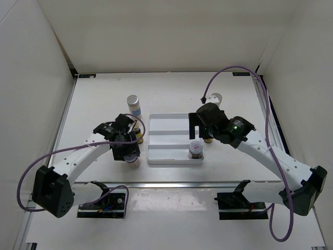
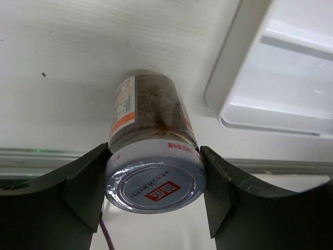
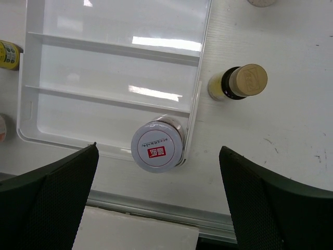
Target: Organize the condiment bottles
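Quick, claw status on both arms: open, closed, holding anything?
Left claw: closed on the brown jar, fingers pressed to either side of its lid.
Right claw: open, holding nothing.

Brownish silver-lidded jar [image 2: 153,125], white ridged tray [image 1: 166,136], black fingers [image 2: 78,192]

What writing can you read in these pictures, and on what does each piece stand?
No text reads clearly.
Left jar lid: red logo, characters too blurred.
Its label: print too small.
Right jar lid: red mark, too small.
Tan bottle cap: embossing unreadable.
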